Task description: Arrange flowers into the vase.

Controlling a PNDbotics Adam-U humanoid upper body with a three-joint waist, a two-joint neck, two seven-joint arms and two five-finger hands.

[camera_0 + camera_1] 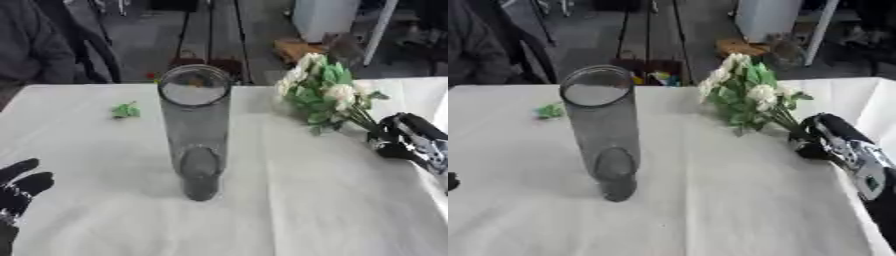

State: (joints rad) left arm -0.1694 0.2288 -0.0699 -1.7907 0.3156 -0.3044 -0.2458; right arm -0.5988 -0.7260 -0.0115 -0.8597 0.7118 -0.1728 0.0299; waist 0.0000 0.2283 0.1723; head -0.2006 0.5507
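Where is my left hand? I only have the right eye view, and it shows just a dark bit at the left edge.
Observer: The left eye view shows the left hand at the lower left corner, fingers up and open, holding nothing.
Operator: Good. My right hand holds the flowers. Is the left near the vase?
Observer: No. It sits well apart from the vase, with bare table between them.
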